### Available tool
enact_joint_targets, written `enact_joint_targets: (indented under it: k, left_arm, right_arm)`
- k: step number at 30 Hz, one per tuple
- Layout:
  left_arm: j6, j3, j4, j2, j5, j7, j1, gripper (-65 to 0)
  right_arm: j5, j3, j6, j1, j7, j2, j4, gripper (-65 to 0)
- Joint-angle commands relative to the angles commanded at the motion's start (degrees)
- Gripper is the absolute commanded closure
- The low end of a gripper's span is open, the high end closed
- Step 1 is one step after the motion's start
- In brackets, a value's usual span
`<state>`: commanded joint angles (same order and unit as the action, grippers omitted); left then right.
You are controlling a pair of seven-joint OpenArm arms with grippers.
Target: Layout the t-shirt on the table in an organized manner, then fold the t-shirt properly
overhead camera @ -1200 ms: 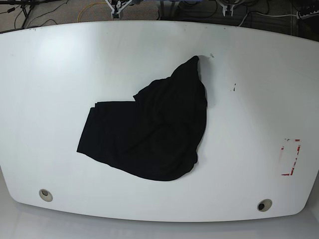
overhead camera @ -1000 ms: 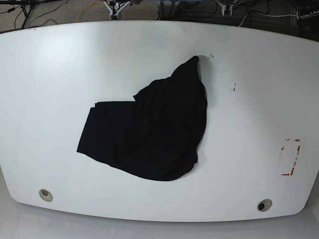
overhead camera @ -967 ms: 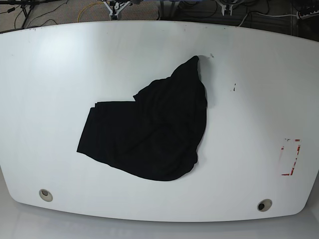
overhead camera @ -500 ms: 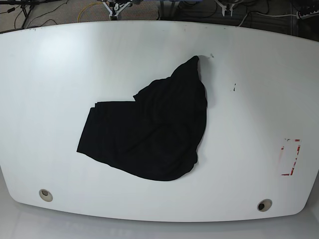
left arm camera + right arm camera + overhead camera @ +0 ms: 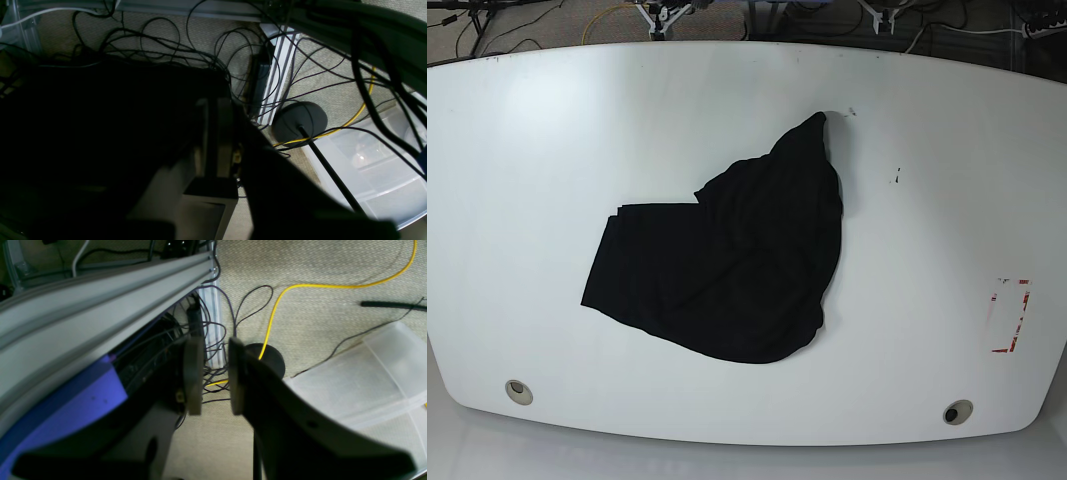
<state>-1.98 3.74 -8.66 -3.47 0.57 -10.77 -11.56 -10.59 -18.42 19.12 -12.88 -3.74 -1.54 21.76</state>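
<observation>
T-shirt (image 5: 727,260) lies crumpled on table (image 5: 527,180).

No readable text, brand, number or sign is showing in any view. The red tape marks (image 5: 1010,316) on the desk (image 5: 527,180) are forming a rough rectangle outline only, carrying no lettering. A small dark mark (image 5: 895,179) on the desk is too tiny to read. The t-shirt (image 5: 727,265) is showing no print or visible label.
</observation>
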Motion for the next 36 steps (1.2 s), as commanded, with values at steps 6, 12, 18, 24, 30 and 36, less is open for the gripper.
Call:
enact_joint_targets:
  k: [6, 12, 18, 24, 30, 36]
  left_arm:
    - [-0.09, -0.09, -0.53, -1.14, 0.0, -6.24, -2.11, -4.3]
    - [-0.09, -0.09, -8.18, -1.14, 0.09, -9.14, -7.82, -4.3]
    - [-0.09, 0.0, -20.84, -1.41, 0.09, -9.05, -15.91, -4.3]
    - [-0.09, 0.18, -33.23, -2.55, -0.18, -9.05, -24.09, -4.3]
    - [0.0, 0.35, -44.48, -3.78, -0.26, -9.14, -32.35, -4.3]
    - [0.09, 1.93, -54.59, -5.1, -0.35, -9.32, -39.21, -4.3]
  right_arm:
    - [0.0, 0.0, 0.0, -3.43, -5.1, 0.0, 0.7, -12.2]
    - [0.26, -0.09, 0.0, -8.62, -7.03, 1.49, 8.44, -12.2]
    - [0.18, -0.09, 0.0, -15.82, -6.86, 3.78, 20.57, -12.2]
    - [0.26, -0.09, 0.35, -22.77, -5.71, 5.54, 30.95, -12.2]
    - [0.35, 0.09, 0.53, -29.71, -5.19, 6.59, 41.41, -12.2]
    - [0.35, 0.09, 2.2, -35.43, -5.1, 7.47, 49.23, -12.2]
